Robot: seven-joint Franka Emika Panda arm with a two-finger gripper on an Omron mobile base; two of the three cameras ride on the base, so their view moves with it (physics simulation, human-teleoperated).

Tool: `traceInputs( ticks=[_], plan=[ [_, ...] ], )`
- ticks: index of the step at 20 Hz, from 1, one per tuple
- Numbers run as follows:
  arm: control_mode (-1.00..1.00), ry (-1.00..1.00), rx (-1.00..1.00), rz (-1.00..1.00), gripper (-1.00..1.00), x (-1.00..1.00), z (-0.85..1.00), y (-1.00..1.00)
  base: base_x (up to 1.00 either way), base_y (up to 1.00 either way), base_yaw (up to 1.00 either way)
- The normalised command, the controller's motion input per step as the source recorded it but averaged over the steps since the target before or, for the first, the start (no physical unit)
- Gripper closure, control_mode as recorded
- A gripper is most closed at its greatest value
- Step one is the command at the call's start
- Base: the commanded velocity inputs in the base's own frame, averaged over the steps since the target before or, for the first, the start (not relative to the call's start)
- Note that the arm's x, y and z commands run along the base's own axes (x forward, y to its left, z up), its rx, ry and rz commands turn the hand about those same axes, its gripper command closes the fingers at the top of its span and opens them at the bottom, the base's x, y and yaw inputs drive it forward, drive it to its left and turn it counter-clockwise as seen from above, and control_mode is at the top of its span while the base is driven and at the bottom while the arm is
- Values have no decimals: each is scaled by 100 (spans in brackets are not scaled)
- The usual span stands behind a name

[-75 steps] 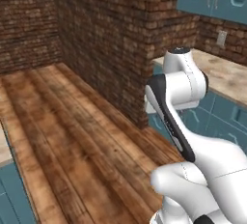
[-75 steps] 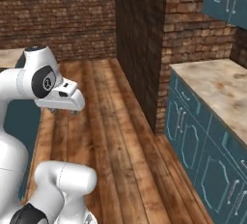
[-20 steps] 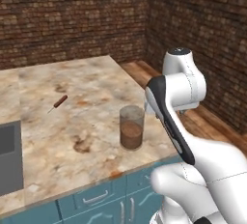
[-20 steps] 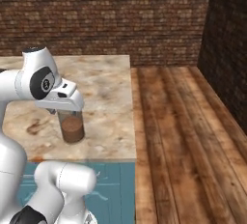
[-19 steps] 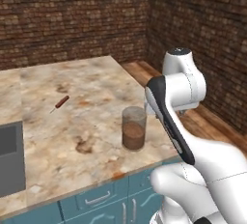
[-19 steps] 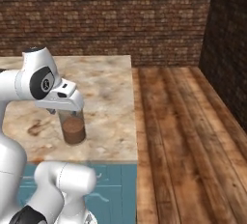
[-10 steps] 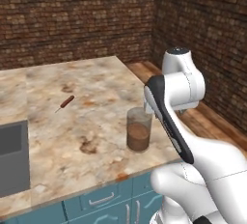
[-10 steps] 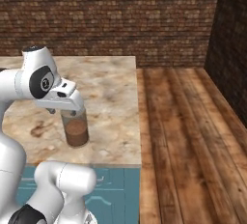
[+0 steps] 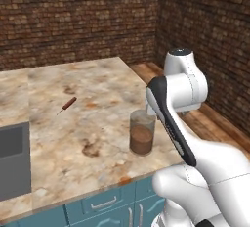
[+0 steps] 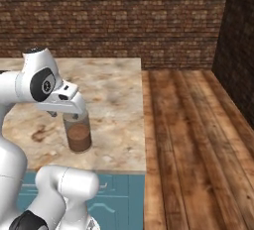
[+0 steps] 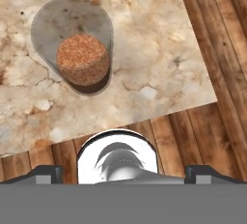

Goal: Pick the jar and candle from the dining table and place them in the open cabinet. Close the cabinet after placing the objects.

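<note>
On marbled table [image 9: 73,123]: jar [image 9: 142,132] upright near right front corner, glass clear, brown fill in lower half. Sink [image 9: 13,160] inset at left edge, well apart from jar. Thin reddish stick [image 9: 68,104] lying flat toward table's middle, between sink and jar but farther back. Wood floor [image 10: 193,140] right of table; brick wall [image 10: 124,21] behind. Gripper [image 11: 123,174] above table edge, jaws spread wide, holding nothing; jar apart from fingertips [image 11: 48,172], seen from above in hand view.
</note>
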Motion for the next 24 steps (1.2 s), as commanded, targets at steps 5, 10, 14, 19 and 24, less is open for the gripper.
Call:
traceInputs(
  ticks=[5, 10, 14, 19, 24],
  plan=[
    [-100, 0, 3, 10, -100, 49, -3, 1, 0, 0, 0],
    [-100, 5, 22, 3, -100, 84, -8, -8, 0, 0, 0],
    [-100, 14, 27, -9, -100, 56, -35, -19, 0, 0, 0],
    [-100, 17, 20, -8, -100, 52, -39, -9, 0, 0, 0],
    [-100, -2, 1, -4, -100, 25, -26, 6, 0, 0, 0]
  ],
)
